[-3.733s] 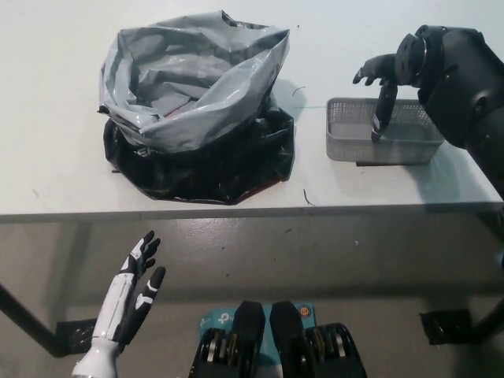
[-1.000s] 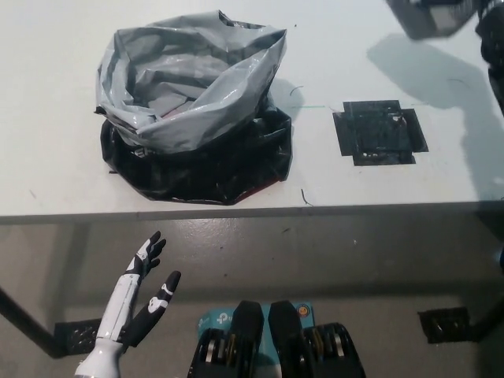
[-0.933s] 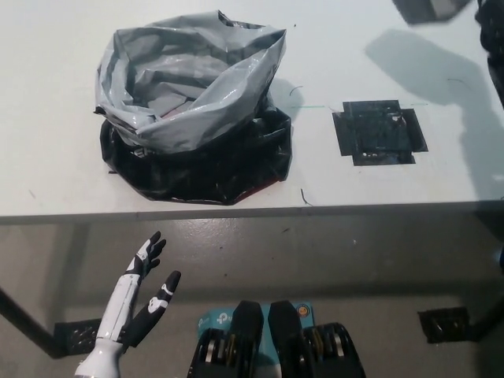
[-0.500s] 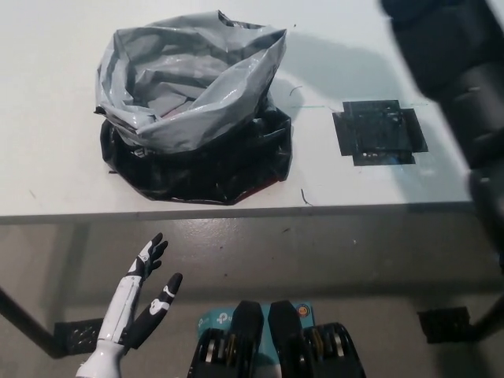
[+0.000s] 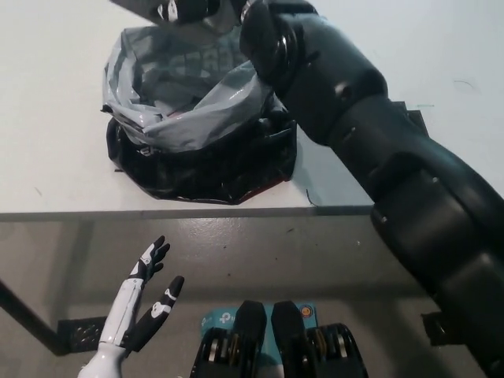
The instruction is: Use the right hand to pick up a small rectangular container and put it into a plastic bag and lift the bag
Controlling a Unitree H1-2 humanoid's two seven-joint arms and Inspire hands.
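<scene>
Left hand (image 5: 146, 303) at lower left, below the desk edge, over the floor, fingers spread and holding nothing, with free space all round it. White desk (image 5: 47, 94) bare to the left of the bag, front edge running straight across the middle of the view. Plastic bag (image 5: 185, 118) sitting near that front edge, grey lining rolled outward over a black base, mouth gaping upward. Above the mouth, at the very top border, a slanted grey shape, probably the small rectangular container (image 5: 142, 8), cut off by the frame, with the right hand (image 5: 189, 9) just beside it, mostly out of view; grip impossible to tell. Black right arm (image 5: 370, 150) crossing diagonally from lower right, covering the bag's right rim and much of the desk there. Strip of bare desk visible at far right.
</scene>
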